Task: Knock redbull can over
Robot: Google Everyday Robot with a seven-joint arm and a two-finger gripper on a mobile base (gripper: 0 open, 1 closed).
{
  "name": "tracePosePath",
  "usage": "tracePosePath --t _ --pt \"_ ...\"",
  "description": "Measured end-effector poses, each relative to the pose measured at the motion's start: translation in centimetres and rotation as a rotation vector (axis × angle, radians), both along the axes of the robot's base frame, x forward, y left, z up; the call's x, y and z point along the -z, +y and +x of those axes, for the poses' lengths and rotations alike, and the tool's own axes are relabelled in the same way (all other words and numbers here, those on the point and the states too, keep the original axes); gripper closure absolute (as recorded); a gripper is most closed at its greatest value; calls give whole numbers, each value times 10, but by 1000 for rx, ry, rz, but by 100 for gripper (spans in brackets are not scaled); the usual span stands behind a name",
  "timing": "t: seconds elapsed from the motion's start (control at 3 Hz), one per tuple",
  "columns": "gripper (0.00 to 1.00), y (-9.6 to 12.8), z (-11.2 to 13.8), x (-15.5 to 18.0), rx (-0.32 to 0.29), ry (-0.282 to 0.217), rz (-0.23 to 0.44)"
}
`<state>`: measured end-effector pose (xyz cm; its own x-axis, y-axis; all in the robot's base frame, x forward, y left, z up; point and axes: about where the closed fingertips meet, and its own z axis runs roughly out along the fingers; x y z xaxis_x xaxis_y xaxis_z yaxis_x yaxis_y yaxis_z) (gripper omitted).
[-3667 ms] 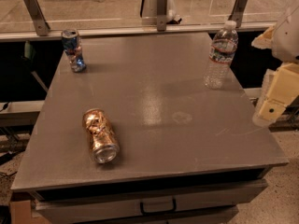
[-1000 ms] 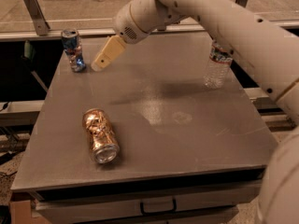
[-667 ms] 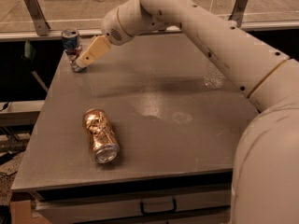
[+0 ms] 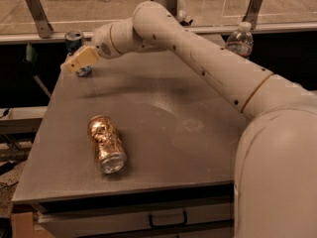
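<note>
Once afar, gripper (image 4: 73, 63) across redbull can (image 4: 74, 37)

Gray flat-topped table (image 4: 163, 108), surface dull with faint smudges. Dented gold-copper can (image 4: 106, 144) lies on its side on the near-left part, open end toward the front edge. Redbull can (image 4: 74, 38) stands well behind the gold-copper can, at the far left corner. Clear plastic water bottle (image 4: 239, 41) stands upright far behind and right of the gold-copper can, at the far right edge. Gripper (image 4: 79, 61) is well behind the gold-copper can, right against the redbull can's front, covering its middle.
</note>
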<state>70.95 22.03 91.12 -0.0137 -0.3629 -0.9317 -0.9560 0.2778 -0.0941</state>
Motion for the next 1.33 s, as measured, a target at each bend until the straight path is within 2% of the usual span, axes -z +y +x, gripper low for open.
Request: tracePosePath --t 0.33,0.67,1.0,1.33 --pt "18 19 9 4 19 28 82" --pt "41 25 15 3 34 40 129" --pt "64 19 17 -2 61 43 166" --pt "88 -12 16 -20 96 17 162"
